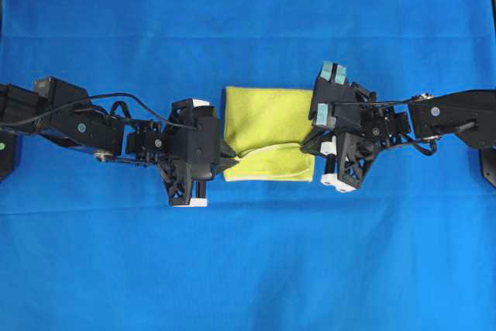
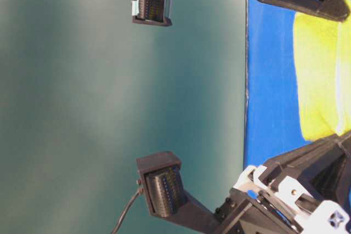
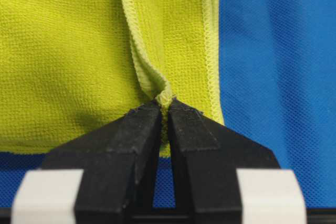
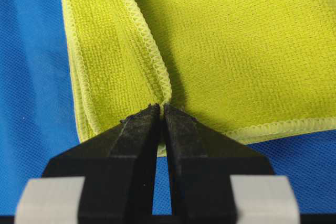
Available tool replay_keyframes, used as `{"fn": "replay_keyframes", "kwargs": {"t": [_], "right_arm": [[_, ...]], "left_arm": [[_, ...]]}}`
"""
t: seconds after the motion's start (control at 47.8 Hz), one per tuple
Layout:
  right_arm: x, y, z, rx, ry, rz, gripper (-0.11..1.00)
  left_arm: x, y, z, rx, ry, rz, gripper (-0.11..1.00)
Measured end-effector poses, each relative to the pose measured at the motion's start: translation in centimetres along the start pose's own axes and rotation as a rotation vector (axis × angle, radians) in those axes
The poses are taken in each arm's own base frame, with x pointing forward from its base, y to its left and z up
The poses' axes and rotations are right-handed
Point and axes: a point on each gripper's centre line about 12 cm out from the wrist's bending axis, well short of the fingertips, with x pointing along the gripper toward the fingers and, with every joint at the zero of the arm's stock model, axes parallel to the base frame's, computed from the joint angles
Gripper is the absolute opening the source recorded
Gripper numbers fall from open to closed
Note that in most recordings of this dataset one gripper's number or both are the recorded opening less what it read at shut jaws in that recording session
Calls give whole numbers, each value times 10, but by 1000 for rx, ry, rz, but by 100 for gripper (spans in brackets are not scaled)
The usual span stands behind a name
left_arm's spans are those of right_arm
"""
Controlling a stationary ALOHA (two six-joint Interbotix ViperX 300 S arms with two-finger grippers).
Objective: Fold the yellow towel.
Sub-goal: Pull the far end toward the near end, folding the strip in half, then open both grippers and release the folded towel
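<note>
Both pincers, left pincer at 9 o'clock and right pincer at 3, are pinching the bright yellow microfibre towel's hemmed edge tight, probably carrying it across for the fold.

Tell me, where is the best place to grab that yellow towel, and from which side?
Probably at the stitched hem of the loose upper layer, one pinch from each short side. The yellow towel lies flat on the blue table cover, so only that raised edge offers a lip. The left gripper and right gripper are each shut on it there.
</note>
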Motion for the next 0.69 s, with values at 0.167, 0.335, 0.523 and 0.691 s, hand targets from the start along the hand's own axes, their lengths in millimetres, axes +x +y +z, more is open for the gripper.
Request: {"fn": "replay_keyframes", "kwargs": {"t": [0.167,0.335,0.523,0.691], "right_arm": [[0,1,1,-2,-2,3,17],[0,8,3,-15,-1,11,62],[-3,10,7,-16,3,5,55],[-22,22,23,-33,-38,20,55]], "left_arm": [[0,0,0,2,0,0,27],[0,-2,2,18,-2,-4,61],[-8,-2,13,21,-31,-4,61],[-32,-2,26,18,-63,-4,61]]}}
